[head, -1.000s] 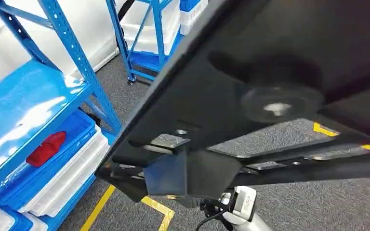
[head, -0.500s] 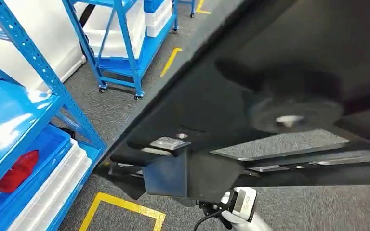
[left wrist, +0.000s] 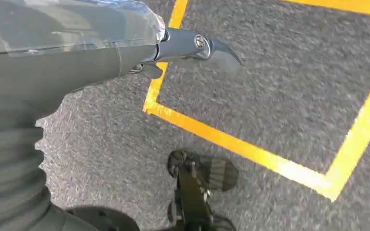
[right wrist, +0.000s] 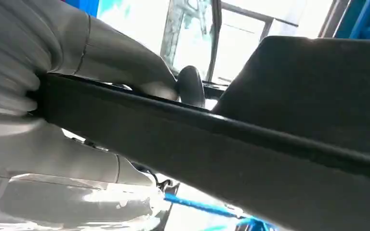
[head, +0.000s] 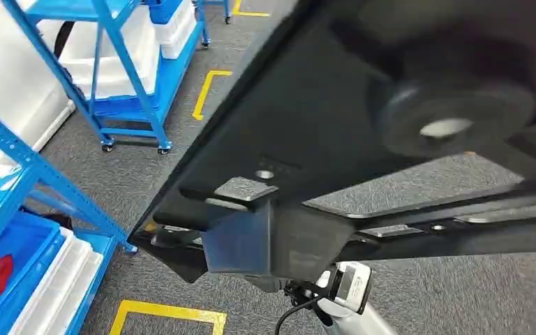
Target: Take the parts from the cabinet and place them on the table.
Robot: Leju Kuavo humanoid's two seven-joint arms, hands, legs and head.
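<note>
My right robot hand [right wrist: 77, 86] grips the edge of the large black part [head: 321, 125], thumb on one face and fingers under the rim, holding it up close before my head. My left robot hand [left wrist: 192, 48] hangs over the grey carpet [left wrist: 279, 96], holding nothing, fingers open and extended. The risk, I judge, is that the part blocks my forward sight; turning, it could clip the blue shelving [head: 122, 84] or slip from a one-sided grip.

Right hand [right wrist: 77, 86] grips a black part [head: 335, 139]; left hand [left wrist: 77, 53] hangs.
</note>
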